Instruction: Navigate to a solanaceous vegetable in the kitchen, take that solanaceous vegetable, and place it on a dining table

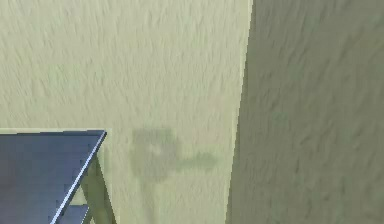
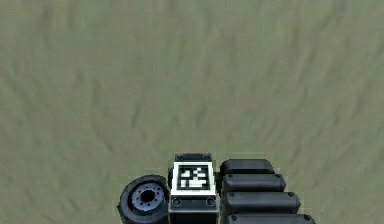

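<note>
Pretty much nose-up to a pale yellow-green wall (image 1: pixel 150 70) with a rough texture in the forward view; joins a darker shaded wall (image 1: pixel 320 100) at a corner running down just right of the middle. Down in the forward view's lower left, one corner of a bench (image 1: pixel 45 165) with a flat dark blue-grey top and a thin pale edge; pale leg (image 1: pixel 98 195) under that corner, close in front of the lighter wall.

Over in the arm side view, more rough olive wall (image 2: pixel 190 70) across the top and middle; along the bottom edge, the arm (image 2: pixel 260 190) as a stack of dark rounded segments; white square with black marks (image 2: pixel 195 179) just left of it; left of that again, the round dark body of the pincer (image 2: pixel 145 200). Can't make out the pincer's fingers or far end, so no telling whether anything is held. Can't tell where the vegetable is either.
</note>
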Available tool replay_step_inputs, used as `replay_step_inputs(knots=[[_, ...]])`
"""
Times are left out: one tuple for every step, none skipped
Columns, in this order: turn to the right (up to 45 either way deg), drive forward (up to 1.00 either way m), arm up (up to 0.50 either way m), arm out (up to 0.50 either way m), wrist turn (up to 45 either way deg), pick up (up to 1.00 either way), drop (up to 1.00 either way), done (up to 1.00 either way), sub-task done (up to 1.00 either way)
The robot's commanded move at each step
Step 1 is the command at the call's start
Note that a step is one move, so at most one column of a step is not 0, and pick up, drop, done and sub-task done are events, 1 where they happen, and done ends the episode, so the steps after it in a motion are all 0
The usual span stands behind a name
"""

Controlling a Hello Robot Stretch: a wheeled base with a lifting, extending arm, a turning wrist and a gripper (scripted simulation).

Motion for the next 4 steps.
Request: replay_step_inputs(knots=[[-15.0,0.00,0.00,0.00,0.0,0.00,0.00,0.00,0.00],[15.0,0.00,0.00,0.00,0.0,0.00,0.00,0.00,0.00],[-6.0,0.00,0.00,0.00,0.0,0.00,0.00,0.00,0.00],[12.0,0.00,0.00,0.00,0.0,0.00,0.00,0.00,0.00]])
